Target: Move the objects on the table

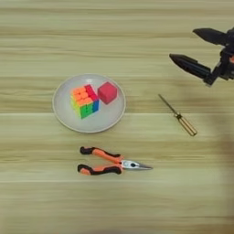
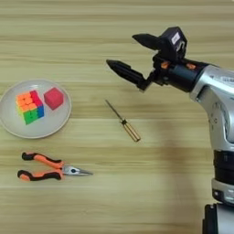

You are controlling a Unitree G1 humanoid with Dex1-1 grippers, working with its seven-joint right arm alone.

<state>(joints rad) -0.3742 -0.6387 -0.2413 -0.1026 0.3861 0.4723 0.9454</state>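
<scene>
Gripper: the right gripper (image 2: 122, 52) hangs over bare wood in the upper middle of the right eye view, its two black fingers spread wide apart with nothing between them.
Fingers: the upper finger (image 2: 147, 40) and the lower finger (image 2: 125, 71) both point toward picture left.
Arm: the silver forearm (image 2: 211, 84) enters from the right edge; only the right eye view shows it, along with the robot's body at the lower right.
Left eye view of gripper: just the two black fingers reach in at the upper right edge (image 1: 187, 50); the forearm is cut off.
Screwdriver: the thin screwdriver (image 2: 123, 121) lies flat on the table, below the gripper and apart from it, its shaft toward the upper left and its amber-brown handle toward the lower right.
Plate: the round grey plate (image 1: 64, 116) sits left of centre in the left eye view; in the right eye view its left rim is cut by the frame edge.
Puzzle cube: the multicoloured puzzle cube (image 1: 83, 100) rests on the plate, left of its middle.
Red cube: the small red cube (image 1: 108, 92) sits on the plate just beside the puzzle cube, to its upper right.
Pliers: the orange-and-black-handled pliers (image 1: 107, 162) lie below the plate, handles to the left, metal tip pointing right, well apart from the screwdriver.
Table: the light wooden table (image 1: 114, 210) fills both views.
</scene>
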